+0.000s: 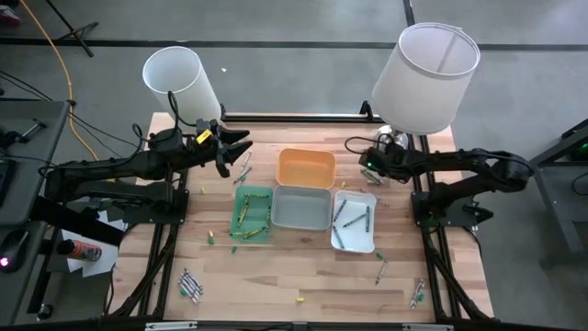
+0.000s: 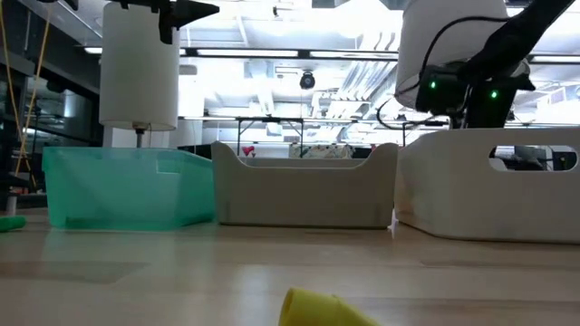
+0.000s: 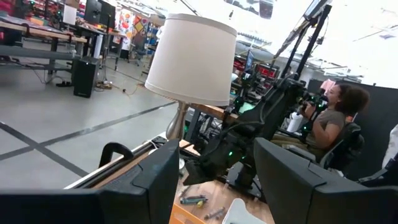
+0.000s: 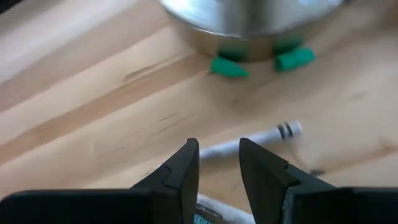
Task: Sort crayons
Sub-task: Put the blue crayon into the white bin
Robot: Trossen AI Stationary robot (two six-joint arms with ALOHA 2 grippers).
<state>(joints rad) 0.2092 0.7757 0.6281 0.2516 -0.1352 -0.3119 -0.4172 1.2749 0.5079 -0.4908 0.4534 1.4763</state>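
Right gripper (image 4: 217,163) hangs low over the wooden table (image 1: 276,276), its two dark fingers (image 4: 180,171) parted by a narrow gap and holding nothing. Directly beyond the fingertips lies a grey-white crayon (image 4: 252,142), flat on the wood, one end showing between the fingers; whether it touches them I cannot tell. Further ahead, two short green crayons (image 4: 229,67) lie against the metal base of the right lamp (image 1: 428,74). To the side of this gripper stands the white tray (image 1: 355,241) with several crayons inside, then the grey tray (image 1: 301,208), the orange tray (image 1: 306,166) and the green tray (image 1: 253,214). Left gripper (image 1: 231,150) hovers above the table beyond the green tray, near the left lamp (image 1: 181,81), its fingers (image 3: 143,186) wide apart and empty. More loose crayons (image 1: 190,283) lie scattered near the table's front edge.
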